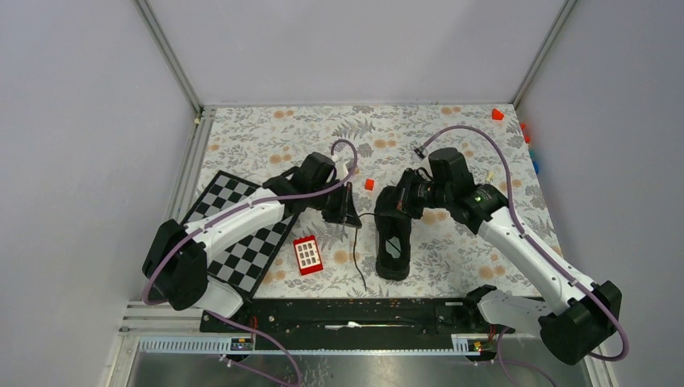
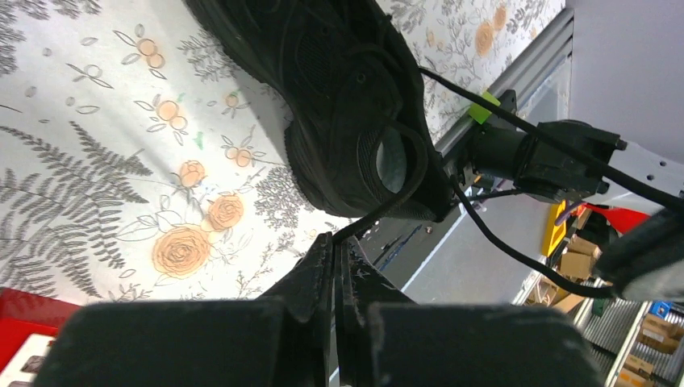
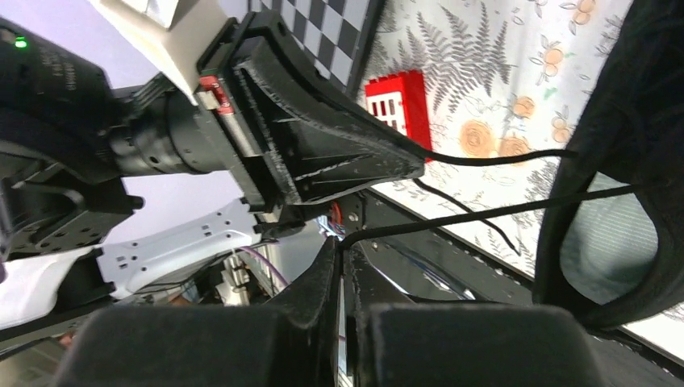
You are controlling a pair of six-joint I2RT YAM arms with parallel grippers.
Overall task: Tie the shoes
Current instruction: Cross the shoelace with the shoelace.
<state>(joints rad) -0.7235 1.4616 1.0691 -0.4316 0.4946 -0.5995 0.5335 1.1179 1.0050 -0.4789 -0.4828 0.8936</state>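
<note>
Left gripper (image 2: 334,242) fills the foreground of its wrist view, jaws pressed together on a thin black lace strand (image 3: 492,160) that runs in a slack curve to the shoe (image 2: 339,97). Right gripper (image 3: 339,246) is likewise closed, pinching a second strand (image 3: 500,211) drawn tight from the shoe's collar. The shoe sits a little right of centre on the floral table (image 1: 452,129), nearer the near edge than the far one. Its long axis runs near to far, with the grey-lined heel opening toward the near edge. The left gripper is just beside the shoe on its left, about level with the lacing. The right gripper is at the shoe's far end, well above the toe half. Exactly where its tips stand relative to the tongue cannot be told from above. From the right wrist both strands leave the shoe on the same side, one close above the other. Judgement: the next move turns on crossing these two strands over the tongue, and each arm is already as near as it needs. A loose lace tail (image 1: 360,262) trails toward the near edge, between the shoe and the red block (image 1: 307,255).
</note>
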